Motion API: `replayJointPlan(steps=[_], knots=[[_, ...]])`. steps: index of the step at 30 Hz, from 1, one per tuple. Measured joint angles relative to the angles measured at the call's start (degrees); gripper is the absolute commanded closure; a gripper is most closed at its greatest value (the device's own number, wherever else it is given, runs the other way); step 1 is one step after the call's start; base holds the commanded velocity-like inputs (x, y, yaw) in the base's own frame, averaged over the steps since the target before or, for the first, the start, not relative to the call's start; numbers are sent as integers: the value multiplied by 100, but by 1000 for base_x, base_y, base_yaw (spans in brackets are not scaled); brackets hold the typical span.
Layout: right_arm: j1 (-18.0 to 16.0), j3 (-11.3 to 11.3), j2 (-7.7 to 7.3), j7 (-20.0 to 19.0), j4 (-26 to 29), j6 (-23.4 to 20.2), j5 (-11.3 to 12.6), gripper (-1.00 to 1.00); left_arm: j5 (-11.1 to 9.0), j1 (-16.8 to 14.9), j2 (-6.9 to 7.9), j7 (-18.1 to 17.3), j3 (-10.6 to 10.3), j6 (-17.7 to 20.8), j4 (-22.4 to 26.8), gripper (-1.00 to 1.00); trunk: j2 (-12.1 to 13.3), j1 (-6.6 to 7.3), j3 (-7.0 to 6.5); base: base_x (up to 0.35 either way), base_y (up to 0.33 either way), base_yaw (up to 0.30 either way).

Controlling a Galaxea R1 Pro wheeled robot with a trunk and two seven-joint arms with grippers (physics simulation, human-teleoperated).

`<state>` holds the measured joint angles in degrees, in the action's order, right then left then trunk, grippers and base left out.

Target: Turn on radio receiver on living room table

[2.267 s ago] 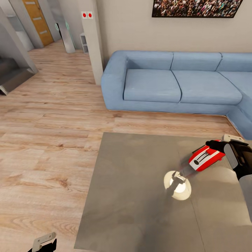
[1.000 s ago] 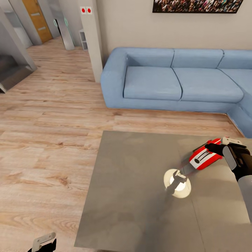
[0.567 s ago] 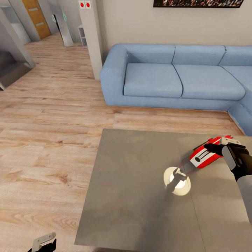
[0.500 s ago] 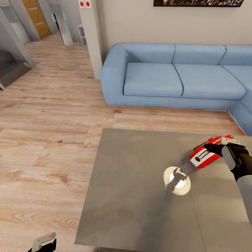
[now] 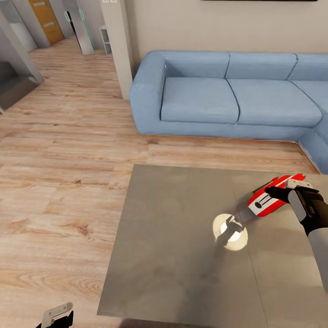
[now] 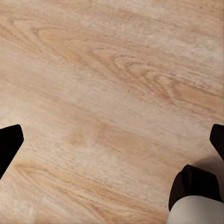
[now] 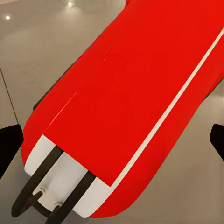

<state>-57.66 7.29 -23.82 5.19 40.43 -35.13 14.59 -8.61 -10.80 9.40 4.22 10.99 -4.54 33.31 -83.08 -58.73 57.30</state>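
Note:
The red radio receiver [image 5: 268, 199] lies on the glossy grey table [image 5: 177, 237] near its far right side, seen side-on with white and black trim. My right gripper [image 5: 285, 188] hangs right over the radio's far end, open, one dark finger across the red casing. In the right wrist view the radio [image 7: 130, 93] lies very close between the spread fingertips of the right gripper [image 7: 112, 140]. Whether a finger touches it I cannot tell. My left gripper [image 5: 57, 315] is low at the left, off the table, and the left gripper [image 6: 113, 142] is open over wood floor.
A light-blue corner sofa [image 5: 218, 100] stands beyond the table, wrapping round at the right. A bright round lamp reflection [image 5: 231, 233] shines on the tabletop near the radio. Light wood floor [image 5: 64, 173] spreads to the left, with a pillar [image 5: 116, 45] and a hallway behind.
The head view has tilted down, so the framed picture has slid out at the top. My right gripper has sunk slightly closer onto the radio. The radio has stayed put.

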Motion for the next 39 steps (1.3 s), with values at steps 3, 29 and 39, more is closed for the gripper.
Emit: replayJointPlan(steps=[3,29,39], knots=[[0,0,0,0,4,4,-6,-100,0,1,0,0,0,-1,0,-100,0,0,5,0,0,0],[0,-18,52,8,9,232,-17,100,0,0,0,0,0,-2,0,-100,0,0,8,0,0,0],[1,-13,53,14,8,227,2,100,0,-1,0,0,0,1,-1,-100,0,0,8,0,0,0]])
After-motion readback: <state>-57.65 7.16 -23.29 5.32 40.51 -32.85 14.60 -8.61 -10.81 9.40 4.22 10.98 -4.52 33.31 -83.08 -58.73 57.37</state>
